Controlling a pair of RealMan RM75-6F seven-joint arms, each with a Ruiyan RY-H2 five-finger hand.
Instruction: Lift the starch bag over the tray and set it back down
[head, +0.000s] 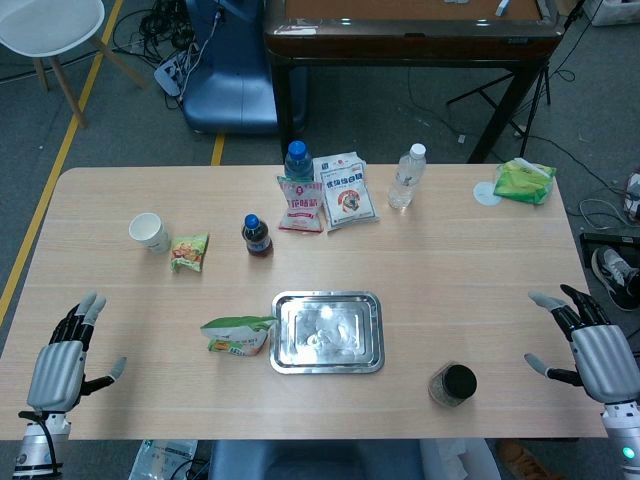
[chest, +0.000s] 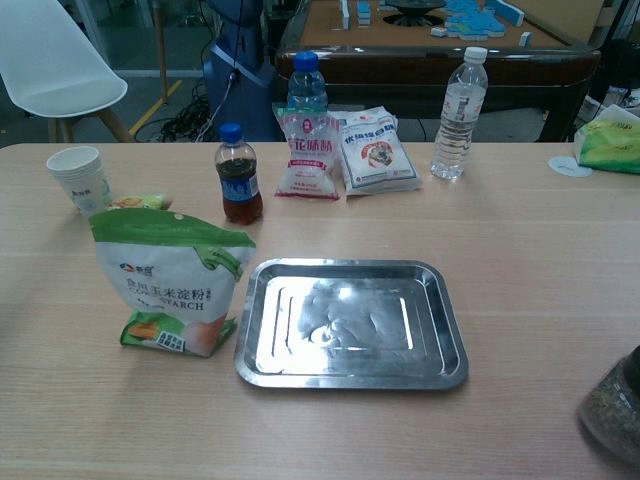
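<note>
The green and white starch bag (chest: 170, 283) stands upright on the table just left of the metal tray (chest: 351, 324). From the head view the starch bag (head: 238, 335) touches the left rim of the tray (head: 328, 332). My left hand (head: 58, 368) hovers at the table's near left corner, fingers spread, holding nothing. At the near right edge my right hand (head: 594, 348) is likewise spread and empty. Both hands are far from the bag and out of the chest view.
A dark jar (head: 452, 384) sits right of the tray near the front edge. Behind the tray stand a cola bottle (head: 257, 236), two flat packets (head: 326, 199), two water bottles (head: 405, 177), a paper cup (head: 149, 232), a snack pack (head: 189, 251) and a green bag (head: 523, 181).
</note>
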